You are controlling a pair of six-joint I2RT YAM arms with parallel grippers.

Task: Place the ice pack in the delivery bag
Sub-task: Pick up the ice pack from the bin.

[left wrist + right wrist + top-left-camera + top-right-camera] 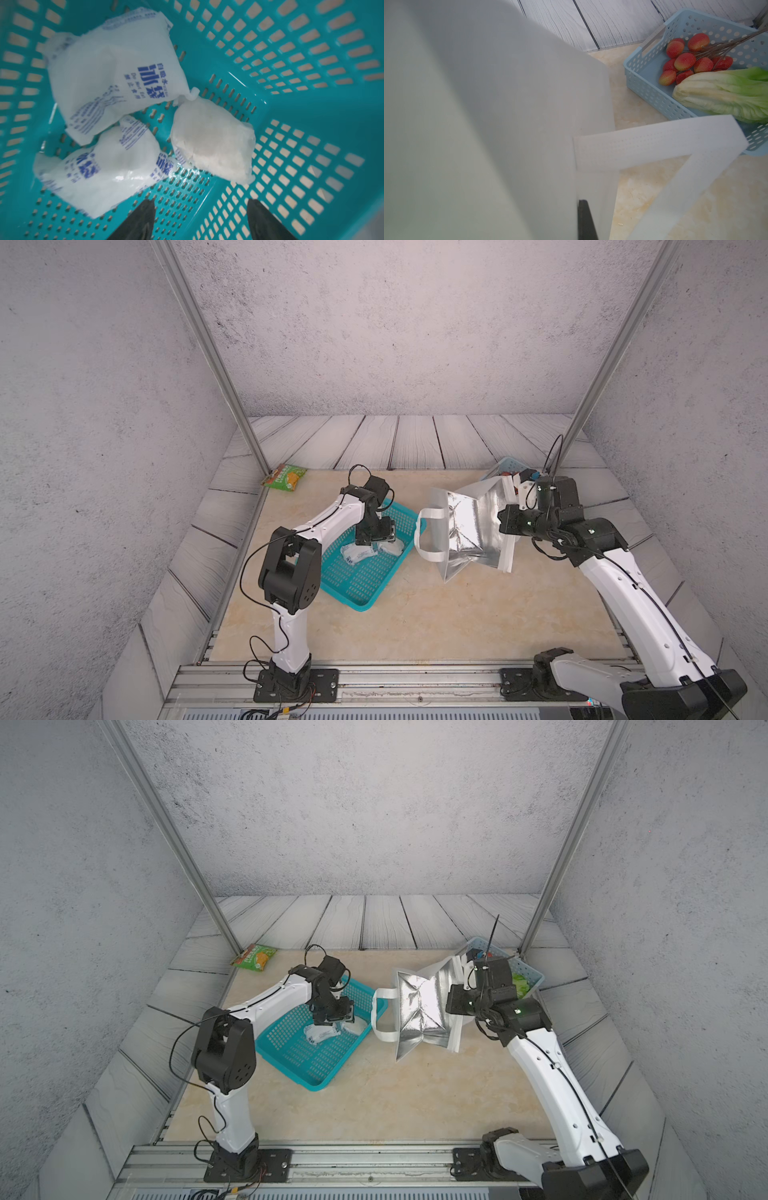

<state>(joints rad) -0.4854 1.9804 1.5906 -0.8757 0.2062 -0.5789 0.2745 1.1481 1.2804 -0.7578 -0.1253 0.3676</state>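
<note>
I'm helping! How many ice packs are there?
3, all in the teal basket: one printed pack touching another printed pack, a plain pack beside them. Others may hide underneath.

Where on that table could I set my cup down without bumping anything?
The wide bare strip of table in front, between the teal basket, the bag and the metal rail. Also the back middle, between the snack packet and the blue basket. Crowded: the centre, where teal basket and bag sit close.
</note>
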